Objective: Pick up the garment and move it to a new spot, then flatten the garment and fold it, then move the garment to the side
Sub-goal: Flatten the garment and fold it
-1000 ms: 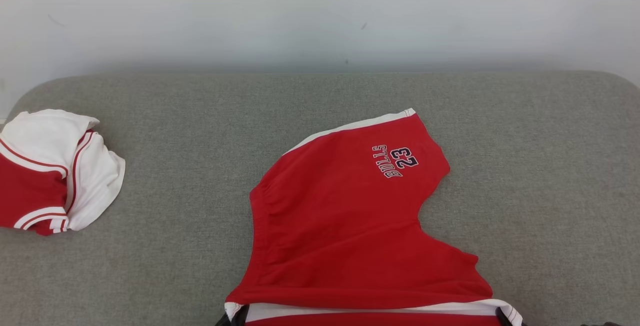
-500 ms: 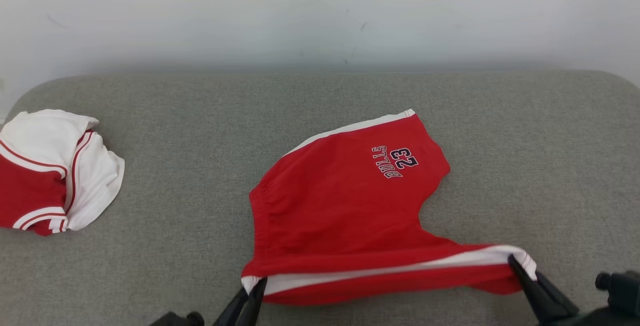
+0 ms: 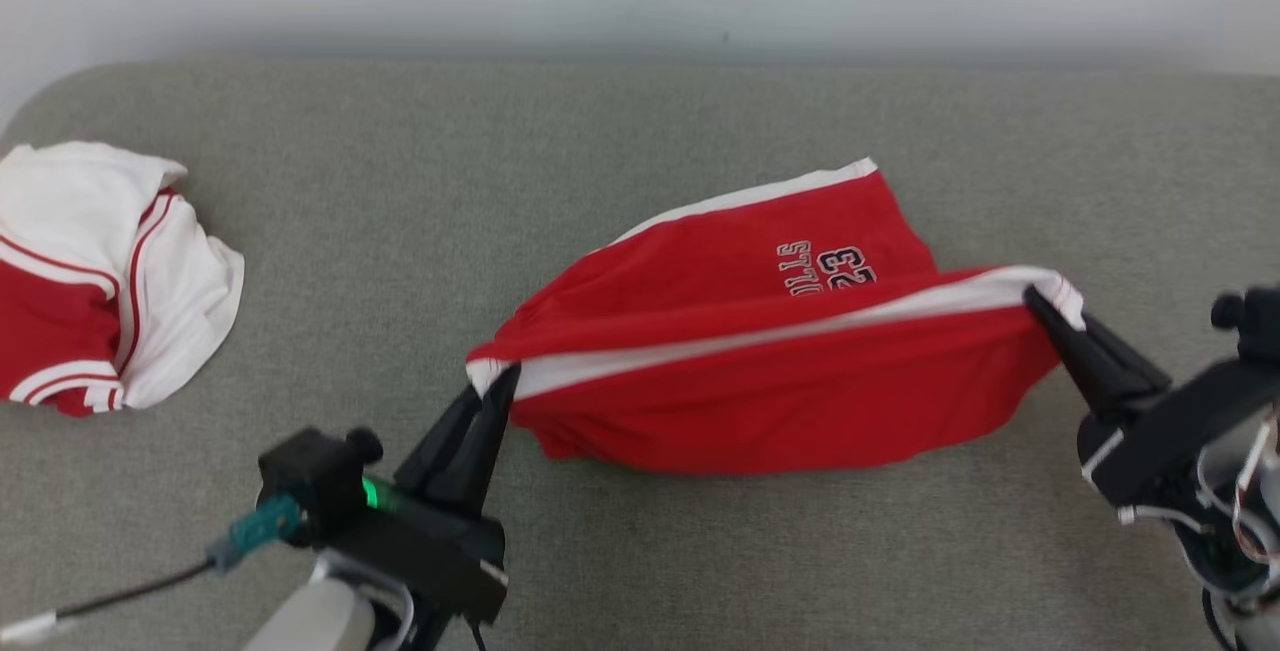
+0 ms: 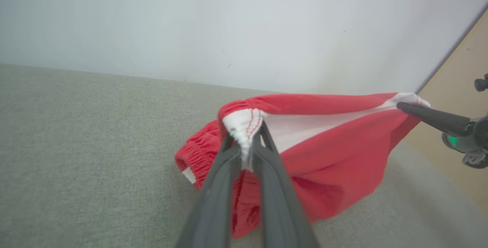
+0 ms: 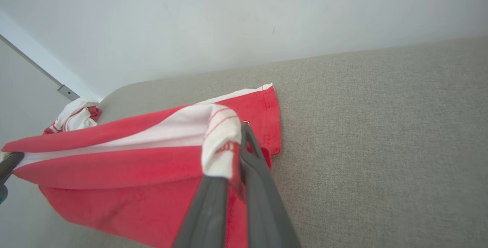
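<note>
The fold is judged under way: the red garment (image 3: 770, 411), half raised off the grey surface (image 3: 700, 551), is clenched at 2 corners by the left hand (image 3: 497, 381) and the right hand (image 3: 1042, 305), next to be laid over evenly.

The left gripper (image 3: 505, 376) and right gripper (image 3: 1040, 306) lifted the near edge of the red shorts (image 3: 780, 401) toward the number print (image 3: 830, 269).

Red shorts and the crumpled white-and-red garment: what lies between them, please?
Bare grey cushion separates the red shorts from the crumpled garment, seen in the head view.
</note>
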Motion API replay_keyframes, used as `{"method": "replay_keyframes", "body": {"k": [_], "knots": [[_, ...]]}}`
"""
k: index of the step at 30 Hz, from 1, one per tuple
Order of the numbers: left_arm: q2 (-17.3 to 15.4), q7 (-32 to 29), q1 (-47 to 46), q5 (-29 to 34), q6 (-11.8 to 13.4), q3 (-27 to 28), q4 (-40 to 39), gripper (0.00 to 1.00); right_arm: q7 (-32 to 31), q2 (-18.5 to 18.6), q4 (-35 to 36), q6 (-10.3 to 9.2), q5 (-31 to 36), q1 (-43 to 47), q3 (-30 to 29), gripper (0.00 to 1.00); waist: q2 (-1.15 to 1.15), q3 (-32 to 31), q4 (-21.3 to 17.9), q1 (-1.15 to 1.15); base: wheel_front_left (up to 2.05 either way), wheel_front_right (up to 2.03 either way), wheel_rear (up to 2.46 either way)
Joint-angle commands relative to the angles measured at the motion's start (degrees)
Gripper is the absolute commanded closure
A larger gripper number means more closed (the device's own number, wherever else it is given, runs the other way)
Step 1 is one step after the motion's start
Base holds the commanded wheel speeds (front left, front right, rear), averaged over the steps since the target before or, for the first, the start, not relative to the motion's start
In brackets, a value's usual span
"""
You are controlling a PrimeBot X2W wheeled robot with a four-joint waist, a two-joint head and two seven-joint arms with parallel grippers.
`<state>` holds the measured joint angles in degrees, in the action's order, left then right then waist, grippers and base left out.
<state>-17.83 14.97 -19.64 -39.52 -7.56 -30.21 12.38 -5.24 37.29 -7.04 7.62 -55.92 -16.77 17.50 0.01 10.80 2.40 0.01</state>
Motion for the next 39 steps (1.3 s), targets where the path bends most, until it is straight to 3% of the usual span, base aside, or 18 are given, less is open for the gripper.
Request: {"method": "replay_keyframes", "body": {"k": [1, 15, 24, 31, 32, 33, 39], "knots": [[-0.58, 0.18, -1.52, -1.40, 0.21, 0.13, 1.27, 1.00, -0.29, 0.68, -1.11, -0.25, -0.30, -1.61, 0.12, 1.00, -0.01, 2.63, 1.52, -0.01, 0.00, 0.00, 0.00], [1.98, -0.62, -20.29, -7.87, 0.19, -7.09, 15.95, 1.00, -1.05, -0.77, -18.62, -0.24, 1.81, -23.78, 10.64, 1.00, -0.01, 10.07, 4.98, -0.01, 0.00, 0.00, 0.00], [4.19, 0.01, -26.63, -9.48, 0.19, -10.00, 20.90, 1.00, 1.56, -3.41, -31.86, -0.24, 4.84, -35.27, 15.70, 1.00, -0.01, 13.21, 7.17, -0.01, 0.00, 0.00, 0.00], [5.48, 0.19, -28.51, -10.05, 0.18, -11.44, 22.76, 1.00, 3.57, -5.05, -37.08, -0.22, 5.65, -39.49, 19.09, 0.98, -0.01, 13.80, 7.07, -0.01, 0.00, 0.00, 0.00], [5.47, 0.21, -28.63, -9.97, 0.18, -11.58, 22.99, 0.83, 4.13, -5.15, -37.64, -0.22, 5.69, -39.87, 19.48, 0.62, -0.01, 13.58, 6.95, -0.01, 0.00, 0.00, 0.00], [5.41, 0.24, -28.71, -9.64, 0.18, -11.58, 23.22, 0.00, 4.44, -5.36, -38.07, -0.22, 5.54, -39.90, 19.94, 0.00, -0.01, 13.30, 6.81, -0.01, 0.00, 0.00, 0.00], [5.63, 0.26, -26.82, -7.30, 0.17, -10.19, 23.14, 0.00, 6.00, -5.78, -39.01, -0.21, 3.64, -39.33, 22.37, 0.00, -0.01, 11.10, 6.06, -0.01, 0.00, 0.00, 0.00]]}}
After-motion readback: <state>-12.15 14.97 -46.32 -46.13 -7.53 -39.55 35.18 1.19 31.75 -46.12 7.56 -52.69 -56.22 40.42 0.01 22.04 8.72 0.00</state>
